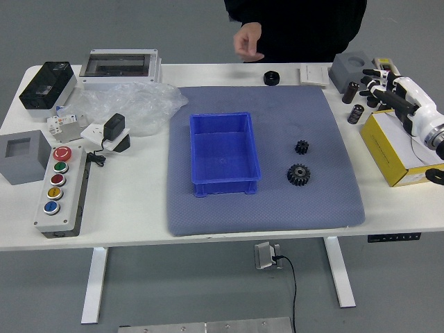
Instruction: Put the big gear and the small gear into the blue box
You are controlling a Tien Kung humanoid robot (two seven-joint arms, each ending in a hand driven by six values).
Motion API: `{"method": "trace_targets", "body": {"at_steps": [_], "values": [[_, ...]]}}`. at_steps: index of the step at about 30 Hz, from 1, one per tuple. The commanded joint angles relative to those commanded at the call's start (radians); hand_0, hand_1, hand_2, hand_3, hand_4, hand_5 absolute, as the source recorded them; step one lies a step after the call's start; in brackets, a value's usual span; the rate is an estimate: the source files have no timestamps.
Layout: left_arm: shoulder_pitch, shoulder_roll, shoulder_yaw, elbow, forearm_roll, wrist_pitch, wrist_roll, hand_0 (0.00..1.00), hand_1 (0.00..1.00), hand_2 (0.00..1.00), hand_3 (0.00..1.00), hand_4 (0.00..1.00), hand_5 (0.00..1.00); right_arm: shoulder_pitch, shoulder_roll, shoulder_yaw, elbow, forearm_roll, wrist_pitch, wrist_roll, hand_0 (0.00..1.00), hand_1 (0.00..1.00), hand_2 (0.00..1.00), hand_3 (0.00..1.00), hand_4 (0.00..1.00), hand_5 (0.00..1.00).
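Note:
My right hand (392, 90) is at the right edge, above the yellow box, with its fingers spread and nothing in them. The blue box (223, 186) stands on the grey mat, and its inside shows only blue. To the right of it on the mat lie the big black gear (299, 175) and, a little farther back, the small black gear (302, 147); the two are apart. My left hand is out of view.
A yellow box (394, 163) and dark cylinders (356, 114) stand right of the mat (263, 215). At left are a button panel (55, 198), a grey block (24, 156) and plastic wrap (139, 104). Behind the far edge stands a person, one hand (248, 41) hanging.

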State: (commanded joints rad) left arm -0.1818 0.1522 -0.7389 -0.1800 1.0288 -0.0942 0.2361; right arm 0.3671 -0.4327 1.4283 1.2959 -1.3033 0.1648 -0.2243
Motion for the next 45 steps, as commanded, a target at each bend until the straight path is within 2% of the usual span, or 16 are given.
{"method": "trace_targets", "body": {"at_steps": [3, 8, 9, 14, 21, 28, 29, 38, 45], "values": [[0.0, 0.0, 0.0, 0.0, 0.0, 0.0, 0.0, 0.807, 0.804, 0.779, 0.717, 0.466, 0.164, 0.002, 0.0, -0.007, 0.004, -0.032, 0.002, -0.009, 0.853, 0.762, 0.82, 0.828, 0.62, 0.392], [-0.001, 0.0, 0.003, 0.0, 0.001, -0.001, 0.0, 0.807, 0.804, 0.779, 0.717, 0.466, 0.163, 0.016, -0.002, -0.047, 0.024, -0.167, 0.005, -0.044, 0.855, 0.766, 0.838, 0.805, 0.617, 0.364], [-0.001, 0.001, 0.003, 0.0, 0.001, -0.001, 0.0, 0.807, 0.804, 0.779, 0.717, 0.466, 0.163, 0.023, -0.003, -0.068, 0.03, -0.23, 0.004, -0.057, 0.855, 0.766, 0.838, 0.805, 0.617, 0.364], [0.0, 0.001, 0.003, 0.0, 0.002, -0.001, 0.001, 0.807, 0.803, 0.779, 0.716, 0.465, 0.164, 0.046, -0.003, -0.121, 0.037, -0.343, 0.014, -0.082, 0.849, 0.767, 0.844, 0.813, 0.615, 0.348], [0.002, 0.0, 0.007, 0.0, 0.0, -0.001, 0.0, 0.807, 0.803, 0.779, 0.715, 0.466, 0.163, 0.102, 0.014, -0.226, 0.025, -0.543, 0.068, -0.118, 0.845, 0.762, 0.85, 0.839, 0.609, 0.316], [0.005, -0.001, 0.006, 0.0, 0.001, -0.002, 0.001, 0.807, 0.804, 0.779, 0.714, 0.465, 0.164, 0.173, 0.058, -0.314, -0.046, -0.685, 0.09, -0.127, 0.843, 0.755, 0.834, 0.827, 0.608, 0.3], [0.005, -0.001, 0.006, 0.0, 0.0, -0.002, 0.001, 0.807, 0.804, 0.779, 0.715, 0.465, 0.164, 0.181, 0.064, -0.322, -0.057, -0.692, 0.091, -0.126, 0.83, 0.746, 0.816, 0.787, 0.605, 0.29], [0.006, -0.006, 0.007, 0.0, -0.001, -0.002, 0.003, 0.807, 0.803, 0.779, 0.715, 0.465, 0.164, 0.252, 0.14, -0.377, -0.194, -0.723, 0.094, -0.122, 0.812, 0.736, 0.799, 0.772, 0.605, 0.286], [0.007, -0.009, 0.009, 0.0, -0.002, -0.003, 0.003, 0.808, 0.803, 0.779, 0.715, 0.465, 0.163, 0.275, 0.178, -0.404, -0.272, -0.728, 0.102, -0.12, 0.811, 0.735, 0.793, 0.771, 0.606, 0.284]]}}
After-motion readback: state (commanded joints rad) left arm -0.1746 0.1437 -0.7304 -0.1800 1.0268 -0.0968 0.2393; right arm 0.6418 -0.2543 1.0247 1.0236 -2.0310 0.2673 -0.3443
